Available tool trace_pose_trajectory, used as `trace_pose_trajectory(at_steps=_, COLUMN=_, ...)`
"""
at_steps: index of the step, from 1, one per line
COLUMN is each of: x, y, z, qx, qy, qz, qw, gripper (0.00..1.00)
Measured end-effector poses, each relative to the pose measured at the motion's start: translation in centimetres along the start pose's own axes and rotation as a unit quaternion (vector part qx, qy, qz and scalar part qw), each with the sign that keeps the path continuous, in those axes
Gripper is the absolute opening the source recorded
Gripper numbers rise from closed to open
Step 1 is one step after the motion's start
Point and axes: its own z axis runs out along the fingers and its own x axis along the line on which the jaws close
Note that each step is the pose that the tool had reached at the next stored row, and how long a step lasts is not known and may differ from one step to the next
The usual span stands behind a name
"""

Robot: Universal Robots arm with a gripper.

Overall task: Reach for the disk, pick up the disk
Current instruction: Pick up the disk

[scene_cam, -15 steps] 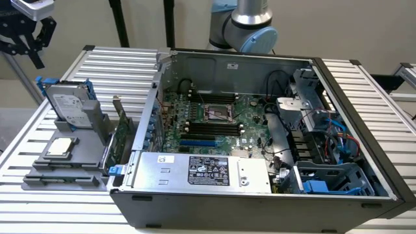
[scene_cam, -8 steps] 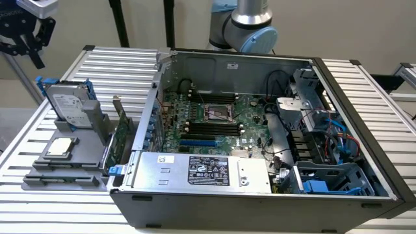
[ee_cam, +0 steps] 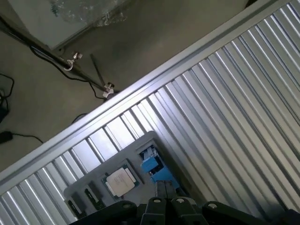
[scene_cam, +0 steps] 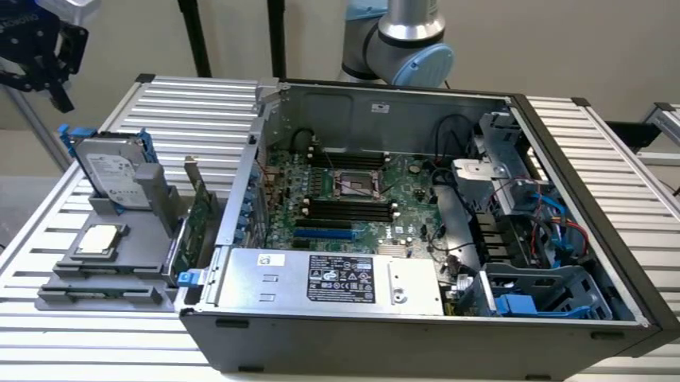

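The disk (scene_cam: 110, 169), a silver-grey hard drive with a white label and a bright blue bracket, stands upright in a grey holder (scene_cam: 107, 274) on the slatted table at the exterior view's left. My black gripper (scene_cam: 41, 89) hangs high above the disk and slightly to the exterior view's left, well apart from it. Its fingers are closed and hold nothing. In the wrist view the disk's blue bracket (ee_cam: 153, 165) shows from above, beside the silver processor chip (ee_cam: 119, 180). The dark gripper housing (ee_cam: 165, 208) edges that picture.
An open computer case (scene_cam: 425, 215) with motherboard and silver power-supply box (scene_cam: 330, 278) stands to the exterior view's right of the holder. A green card (scene_cam: 197, 211) stands between holder and case. The processor chip (scene_cam: 98, 239) lies in the holder. The table edge (ee_cam: 140, 86) borders the floor.
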Motion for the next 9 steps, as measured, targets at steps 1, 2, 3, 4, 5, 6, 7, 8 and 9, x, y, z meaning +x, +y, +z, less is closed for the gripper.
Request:
trace_pose_trajectory(at_steps=1, x=0.00, y=0.00, z=-0.01, qx=0.0004, qy=-0.0001, qz=-0.009, qw=1.0000, gripper=0.11)
trace_pose_trajectory(at_steps=2, x=0.00, y=0.00, z=-0.02, qx=0.0008, qy=-0.0002, qz=-0.018, qw=0.9998, gripper=0.11)
trace_pose_trajectory(at_steps=3, x=0.00, y=0.00, z=-0.01, qx=0.0013, qy=-0.0004, qz=-0.027, qw=0.9996, gripper=0.11)
trace_pose_trajectory(at_steps=4, x=0.00, y=0.00, z=0.00, qx=0.0018, qy=-0.0006, qz=-0.036, qw=0.9994, gripper=0.11)
trace_pose_trajectory(at_steps=5, x=0.00, y=0.00, z=0.00, qx=0.0022, qy=-0.0006, qz=-0.045, qw=0.9990, gripper=0.11)
trace_pose_trajectory(at_steps=6, x=0.00, y=0.00, z=-0.01, qx=0.0024, qy=-0.0005, qz=-0.055, qw=0.9985, gripper=0.11)
trace_pose_trajectory(at_steps=7, x=0.00, y=0.00, z=-0.01, qx=0.0027, qy=-0.0005, qz=-0.063, qw=0.9980, gripper=0.11)
trace_pose_trajectory(at_steps=8, x=0.00, y=0.00, z=-0.01, qx=0.0030, qy=-0.0005, qz=-0.073, qw=0.9974, gripper=0.11)
trace_pose_trajectory(at_steps=9, x=0.00, y=0.00, z=-0.01, qx=0.0033, qy=-0.0004, qz=-0.082, qw=0.9967, gripper=0.11)
